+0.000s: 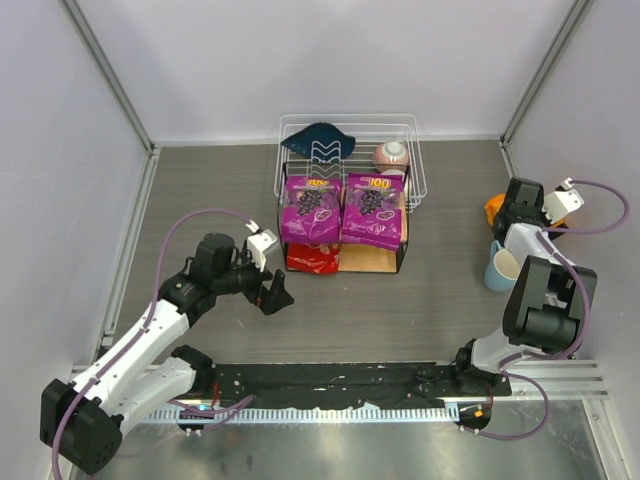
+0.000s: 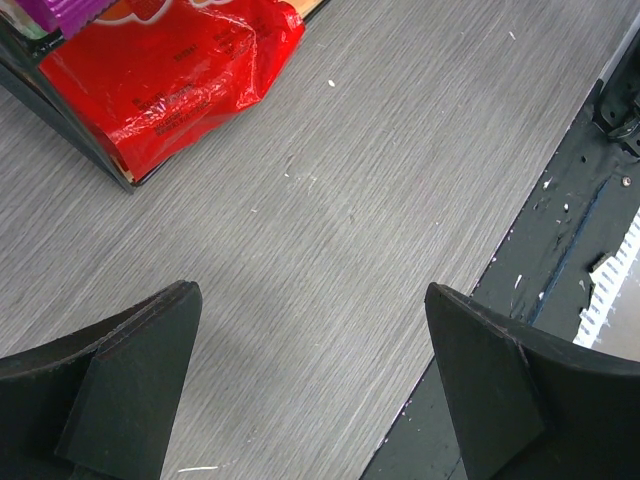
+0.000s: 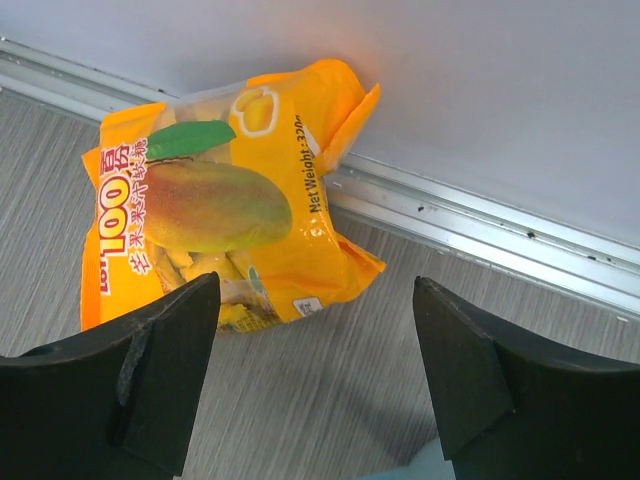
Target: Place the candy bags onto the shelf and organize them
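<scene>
Though left end effector (image 2: 312, 292) and right end effector (image 3: 315, 283) agape, empty: purple bags (image 1: 310, 208) (image 1: 373, 208) atop shelf (image 1: 372, 261), red bag (image 1: 313, 258) beneath.

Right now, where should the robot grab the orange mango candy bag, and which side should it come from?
Probably the near edge of the orange bag, coming down from above on the side of the table. The bag lies flat, with its far end crumpled up against the wall rail, so there is no room behind it. The right gripper hangs open just over that near edge.
</scene>
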`<state>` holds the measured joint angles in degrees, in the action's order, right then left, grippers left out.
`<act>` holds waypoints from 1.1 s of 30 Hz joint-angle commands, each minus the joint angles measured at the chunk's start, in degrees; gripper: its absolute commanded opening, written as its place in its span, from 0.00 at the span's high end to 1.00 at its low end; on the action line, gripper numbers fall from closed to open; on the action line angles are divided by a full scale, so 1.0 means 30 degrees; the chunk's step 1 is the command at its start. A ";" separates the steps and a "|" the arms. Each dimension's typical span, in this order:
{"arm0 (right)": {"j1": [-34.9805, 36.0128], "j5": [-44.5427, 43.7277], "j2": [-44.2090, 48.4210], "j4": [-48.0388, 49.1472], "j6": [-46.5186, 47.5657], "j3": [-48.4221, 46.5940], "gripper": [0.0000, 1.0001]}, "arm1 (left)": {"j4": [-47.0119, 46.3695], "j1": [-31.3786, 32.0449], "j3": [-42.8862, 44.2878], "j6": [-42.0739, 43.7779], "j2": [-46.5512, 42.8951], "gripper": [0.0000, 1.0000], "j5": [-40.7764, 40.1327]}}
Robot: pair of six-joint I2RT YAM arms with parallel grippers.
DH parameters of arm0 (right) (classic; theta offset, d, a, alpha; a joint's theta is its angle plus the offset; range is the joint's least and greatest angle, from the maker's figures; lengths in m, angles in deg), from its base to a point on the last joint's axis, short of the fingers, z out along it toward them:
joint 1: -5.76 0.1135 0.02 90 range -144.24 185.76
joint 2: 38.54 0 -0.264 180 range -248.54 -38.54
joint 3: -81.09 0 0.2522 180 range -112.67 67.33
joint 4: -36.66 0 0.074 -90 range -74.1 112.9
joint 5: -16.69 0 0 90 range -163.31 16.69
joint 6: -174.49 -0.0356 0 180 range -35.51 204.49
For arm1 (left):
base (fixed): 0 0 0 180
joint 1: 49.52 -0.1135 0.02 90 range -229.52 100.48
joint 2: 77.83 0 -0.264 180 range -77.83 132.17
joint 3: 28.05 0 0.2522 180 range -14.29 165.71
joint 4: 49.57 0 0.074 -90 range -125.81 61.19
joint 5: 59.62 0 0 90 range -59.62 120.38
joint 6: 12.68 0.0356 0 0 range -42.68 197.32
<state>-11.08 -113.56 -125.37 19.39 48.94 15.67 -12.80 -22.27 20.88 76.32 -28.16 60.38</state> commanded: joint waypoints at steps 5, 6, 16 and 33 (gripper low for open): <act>-0.0596 0.0729 -0.1379 0.3919 0.1594 -0.0652 0.17 | -0.0314 -0.0088 0.0022 0.0244 0.0025 0.00 -0.0009; -0.0655 0.0934 -0.1496 0.4619 0.1712 -0.0564 0.17 | -0.0315 -0.0087 0.0051 0.0244 -0.0062 0.00 -0.0009; -0.0919 0.2312 -0.3019 0.6912 0.2534 -0.0622 0.17 | -0.0314 -0.0117 0.0022 0.0244 -0.0003 0.00 -0.0127; -0.1095 0.5037 -0.3959 0.7204 0.1919 -0.0680 0.99 | -0.0315 -0.0117 0.0051 0.0244 -0.0003 0.00 -0.0156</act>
<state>-14.29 -103.85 -136.95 40.02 55.09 15.02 -12.80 -22.27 20.88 76.32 -27.85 59.94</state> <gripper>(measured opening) 0.119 0.995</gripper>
